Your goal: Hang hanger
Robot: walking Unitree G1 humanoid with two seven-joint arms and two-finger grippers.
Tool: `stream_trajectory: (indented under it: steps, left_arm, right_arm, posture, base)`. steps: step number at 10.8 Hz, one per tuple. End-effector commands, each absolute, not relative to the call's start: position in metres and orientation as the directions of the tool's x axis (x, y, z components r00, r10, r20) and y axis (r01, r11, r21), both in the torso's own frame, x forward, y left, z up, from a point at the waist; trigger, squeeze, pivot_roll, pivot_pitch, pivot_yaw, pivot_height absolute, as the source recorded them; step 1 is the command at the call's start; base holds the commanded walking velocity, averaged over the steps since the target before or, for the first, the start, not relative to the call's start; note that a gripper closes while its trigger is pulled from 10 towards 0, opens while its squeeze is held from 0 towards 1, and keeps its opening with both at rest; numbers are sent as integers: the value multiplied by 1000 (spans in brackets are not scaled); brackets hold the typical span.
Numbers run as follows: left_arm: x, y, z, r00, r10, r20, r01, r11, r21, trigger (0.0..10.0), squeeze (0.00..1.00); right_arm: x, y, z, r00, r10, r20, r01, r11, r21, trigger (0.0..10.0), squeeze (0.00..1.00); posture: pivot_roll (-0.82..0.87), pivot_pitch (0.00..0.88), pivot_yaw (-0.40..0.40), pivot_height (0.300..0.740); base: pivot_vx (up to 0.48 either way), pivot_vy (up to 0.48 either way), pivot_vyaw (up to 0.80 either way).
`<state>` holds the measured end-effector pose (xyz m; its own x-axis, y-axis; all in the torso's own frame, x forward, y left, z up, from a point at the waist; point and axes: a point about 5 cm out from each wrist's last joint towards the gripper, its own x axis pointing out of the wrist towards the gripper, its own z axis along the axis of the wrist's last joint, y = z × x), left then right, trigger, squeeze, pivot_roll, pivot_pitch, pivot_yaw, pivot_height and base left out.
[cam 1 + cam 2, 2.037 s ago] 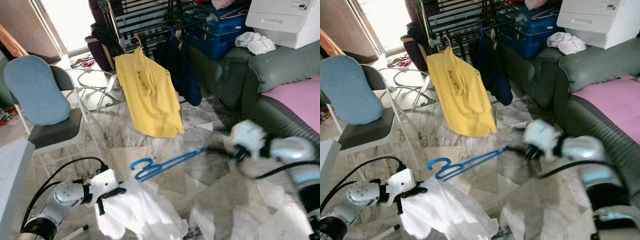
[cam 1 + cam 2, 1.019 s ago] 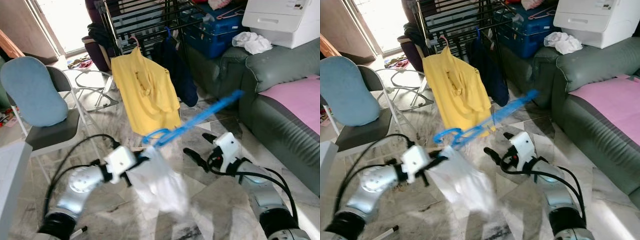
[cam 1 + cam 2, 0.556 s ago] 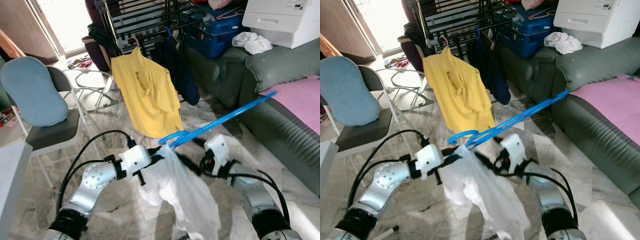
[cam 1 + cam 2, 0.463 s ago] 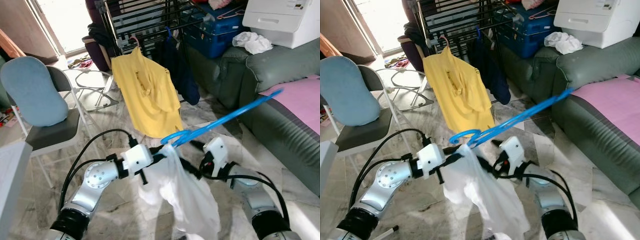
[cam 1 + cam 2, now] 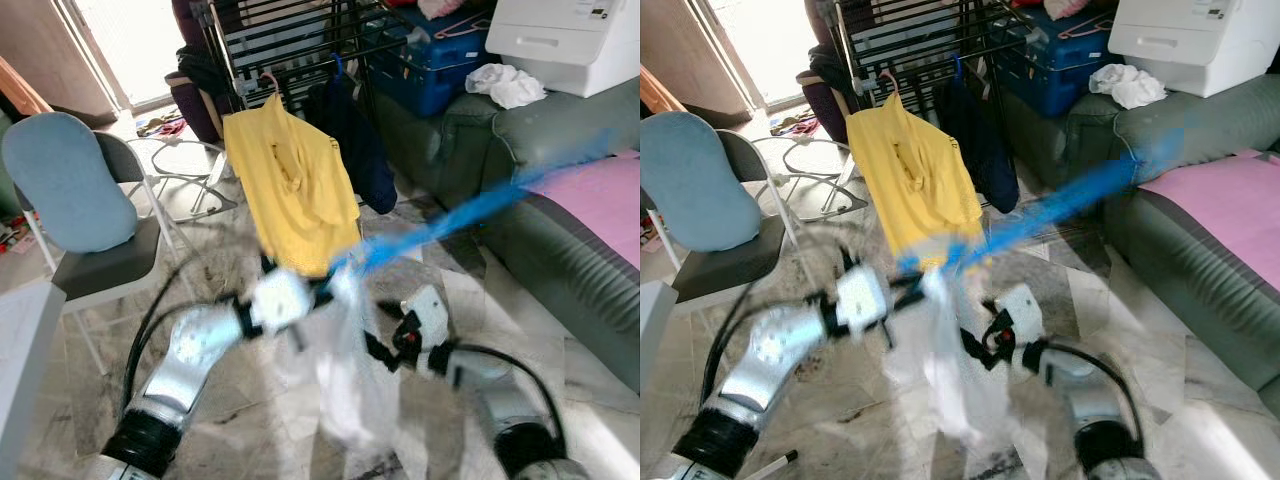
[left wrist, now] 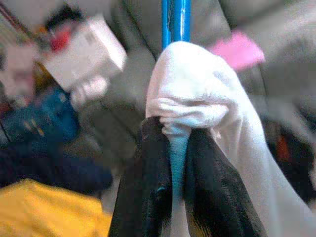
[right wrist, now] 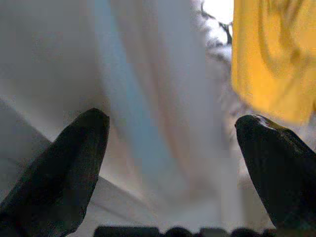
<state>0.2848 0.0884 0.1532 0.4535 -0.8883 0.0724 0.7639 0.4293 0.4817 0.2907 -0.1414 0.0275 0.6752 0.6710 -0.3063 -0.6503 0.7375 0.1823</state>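
The left hand (image 6: 170, 197) is clamped on a bright blue plastic hanger (image 5: 470, 212), blurred, slanting up toward the grey sofa (image 5: 560, 140); a white cloth (image 5: 345, 370) drapes from its hook end, held above the marble floor. Just beside the cloth, the right hand (image 7: 173, 148) has its fingers spread wide. No writing is legible

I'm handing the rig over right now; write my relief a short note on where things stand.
Left gripper: jaws shut on the blue hanger and the white garment draped over it, held up in front of the robot.
Right gripper: open, close to the hanging white cloth, holding nothing.
Drying rack stands ahead, with a yellow shirt on it.
Left to do: hook the hanger on the rack.
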Motion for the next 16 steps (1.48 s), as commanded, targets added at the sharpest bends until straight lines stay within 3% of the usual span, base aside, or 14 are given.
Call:
stream_trajectory:
  steps: [1,3,5,6,9,11,13,16]
  left_arm:
    - [288,94,181,455,-876,158,725,468,505,0,0]
    - [285,90,219,428,-865,261,706,501,500,0,0]
    - [285,90,231,430,-855,290,701,519,490,0,0]
    - [288,96,227,454,-850,266,695,525,491,0,0]
    - [304,134,184,635,-759,143,629,616,474,0,0]
    - [304,156,157,687,-725,50,631,629,454,0,0]
    - [296,175,123,717,-696,-43,653,649,391,0,0]
    - [282,177,106,670,-739,-71,726,632,272,0,0]
  right_arm:
    - [291,-141,20,694,637,-335,-600,769,219,10000,0]
    - [286,-154,2,738,516,-435,-456,857,241,10000,0]
    - [285,-164,-2,760,465,-453,-397,885,242,10000,0]
    - [284,-172,-3,780,416,-468,-351,909,224,0,0]
    - [287,-228,13,869,242,-433,-204,970,133,0,0]
    - [301,-258,41,927,153,-342,-128,987,95,0,0]
    - [328,-276,90,983,47,-176,-33,996,85,0,0]
    - [359,-269,140,998,-62,-26,65,984,163,0,0]
  posture:
    - [-83,0,152,740]
    - [-71,0,145,740]
    - [-71,0,145,740]
    - [-74,0,146,740]
    - [-95,0,158,740]
    - [-110,0,173,740]
    - [-129,0,183,740]
    - [-126,0,182,740]
  base:
    - [0,0,0]
    - [0,0,0]
    - [0,0,0]
    - [0,0,0]
    - [0,0,0]
    - [0,0,0]
    - [0,0,0]
    - [0,0,0]
